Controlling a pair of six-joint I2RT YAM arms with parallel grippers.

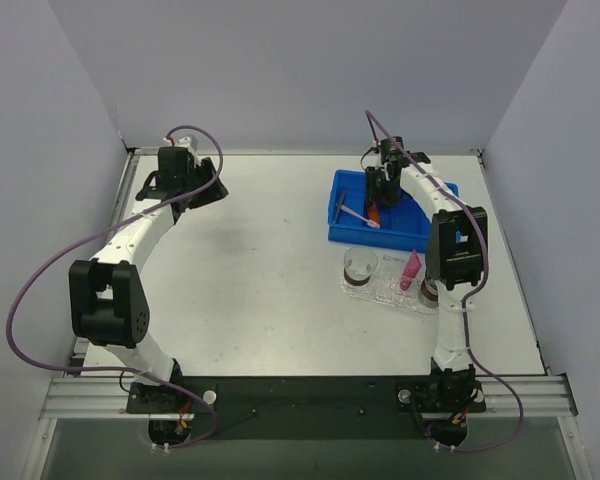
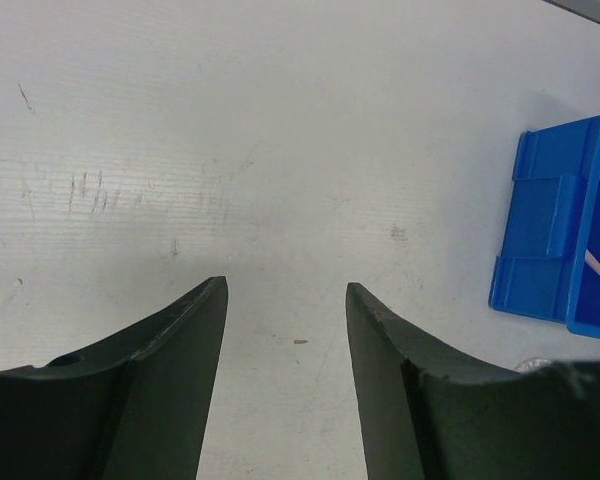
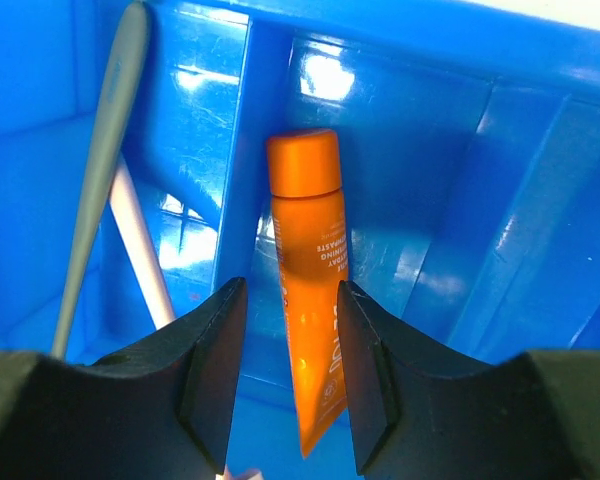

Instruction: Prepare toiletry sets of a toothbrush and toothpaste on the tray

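Observation:
The orange toothpaste tube lies in the blue bin, cap pointing away. My right gripper is low in the bin and partly open. Its jaws straddle the tube's tail, with a gap showing on the left side. A pale toothbrush leans in the bin left of the tube, next to a grey stick. In the top view the toothbrush shows beside my right gripper. The magenta-pink tube lies on the clear tray. My left gripper is open and empty over bare table at the far left.
A round clear cup with a brown base stands on the tray's left end. Another is partly hidden by my right arm. The bin's dividers and walls close in around the orange tube. The bin's corner shows in the left wrist view.

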